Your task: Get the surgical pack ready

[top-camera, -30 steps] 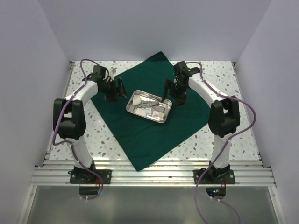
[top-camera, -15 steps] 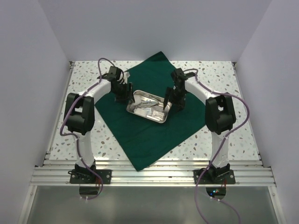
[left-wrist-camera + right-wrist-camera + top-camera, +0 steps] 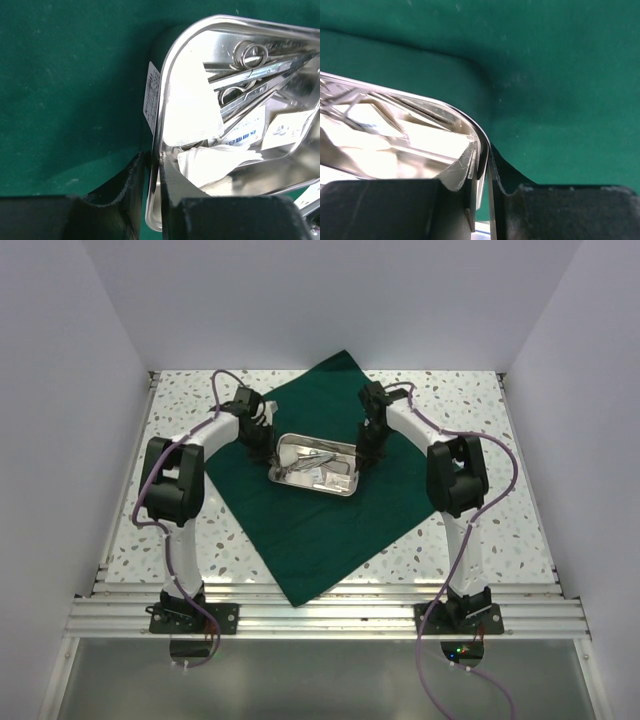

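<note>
A green cloth (image 3: 320, 540) was spread cornerwise on the speckled table (image 3: 180, 530). At its middle a steel tray (image 3: 280, 172) was set, with scissors (image 3: 250, 75) and gauze (image 3: 192, 115) inside. Its left rim was pinched by the left gripper (image 3: 152, 170), and its right rim by the right gripper (image 3: 482, 170).

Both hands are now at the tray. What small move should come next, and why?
Probably finish straightening the tray, keeping it flat on the cloth, then let go. The left hand and the right hand each pinch the rim at opposite ends of the tray, which lies on the cloth. Loose scissors and gauze lie inside, so a tilt could slide them.
</note>
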Robot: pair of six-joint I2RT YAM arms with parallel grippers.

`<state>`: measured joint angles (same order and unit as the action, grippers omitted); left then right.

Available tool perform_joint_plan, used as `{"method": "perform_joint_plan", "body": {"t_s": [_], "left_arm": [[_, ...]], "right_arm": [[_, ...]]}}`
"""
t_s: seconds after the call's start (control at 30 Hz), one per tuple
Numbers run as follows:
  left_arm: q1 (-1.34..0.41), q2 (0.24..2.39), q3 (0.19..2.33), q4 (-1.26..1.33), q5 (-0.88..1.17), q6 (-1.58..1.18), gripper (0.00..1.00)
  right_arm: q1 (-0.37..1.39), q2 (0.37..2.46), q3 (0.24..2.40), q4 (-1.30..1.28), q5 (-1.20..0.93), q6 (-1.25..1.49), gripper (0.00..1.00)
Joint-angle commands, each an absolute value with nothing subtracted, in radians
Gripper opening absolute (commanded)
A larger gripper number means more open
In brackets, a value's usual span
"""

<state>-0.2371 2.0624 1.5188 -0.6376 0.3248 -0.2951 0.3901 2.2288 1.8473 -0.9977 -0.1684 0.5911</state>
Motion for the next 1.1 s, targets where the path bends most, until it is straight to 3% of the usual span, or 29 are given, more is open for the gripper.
{"method": "perform_joint_plan", "body": {"t_s": [0.0, 0.3, 0.6, 1.07], "left_arm": [[-0.244, 2.014, 1.496, -0.614, 0.353, -0.302, 0.19], [-0.241, 2.023, 1.548, -0.695, 0.361, -0.313, 0.14], [-0.242, 2.046, 1.558, -0.716, 0.364, -0.353, 0.13], [-0.242, 2.097, 1.629, -0.721, 0.396, -0.347, 0.13]], "right_arm": [[0.396, 2.235, 1.924, -1.052, -0.179, 0.557, 0.11], [0.405, 2.214, 1.875, -1.008, -0.202, 0.537, 0.03], [0.413, 2.200, 1.790, -0.951, -0.210, 0.509, 0.02], [0.399, 2.238, 1.890, -1.022, -0.198, 0.463, 0.03]]}}
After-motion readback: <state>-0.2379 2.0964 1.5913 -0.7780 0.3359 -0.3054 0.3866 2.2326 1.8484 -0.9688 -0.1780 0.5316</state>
